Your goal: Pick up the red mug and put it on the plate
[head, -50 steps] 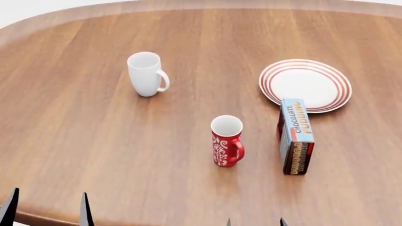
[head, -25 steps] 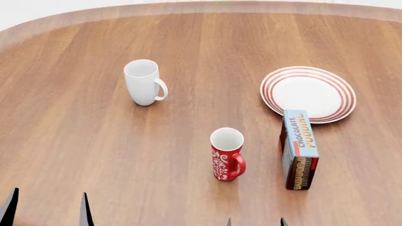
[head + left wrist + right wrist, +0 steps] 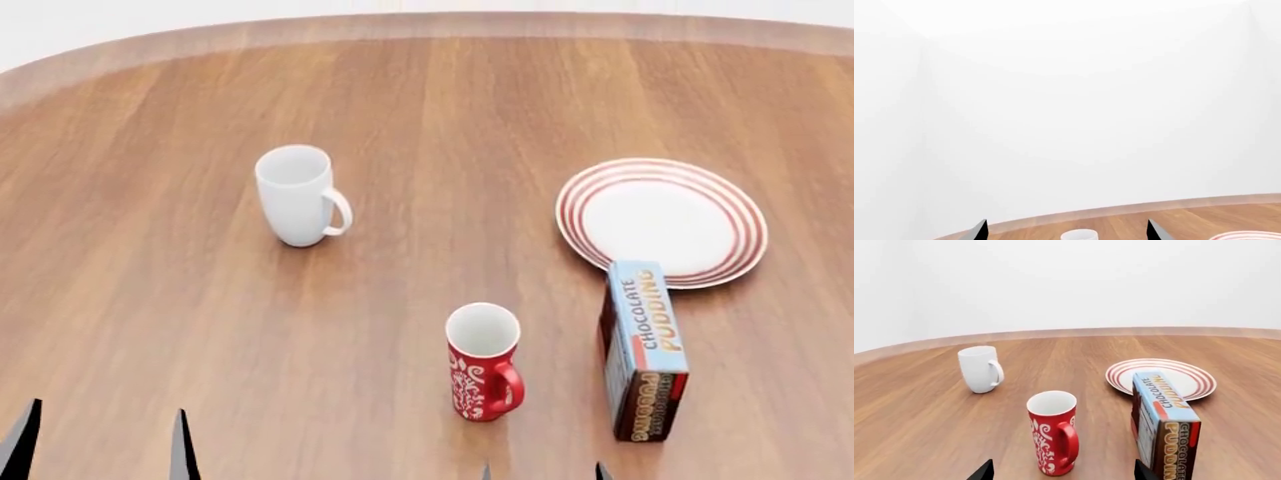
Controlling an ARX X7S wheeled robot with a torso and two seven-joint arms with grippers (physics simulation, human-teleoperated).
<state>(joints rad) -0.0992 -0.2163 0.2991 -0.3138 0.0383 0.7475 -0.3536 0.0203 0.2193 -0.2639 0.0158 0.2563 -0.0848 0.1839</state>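
Red mug waits on the tabletop, untouched

The red mug (image 3: 483, 362) stands upright near the pudding box (image 3: 646, 349), which stands just in front of the plate (image 3: 662, 221); white mug (image 3: 298, 195) well apart. Both hands (image 3: 102, 445) (image 3: 545, 472) empty, fingers spread.

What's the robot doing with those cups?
Nothing is being held yet. The red mug stands upright on the wooden table, next to a chocolate pudding box. The plate it should go on sits just beyond that box, with nothing on it. A white mug stands off to the left. Both grippers, the left gripper and right gripper, are open, and the right one points at the red mug.
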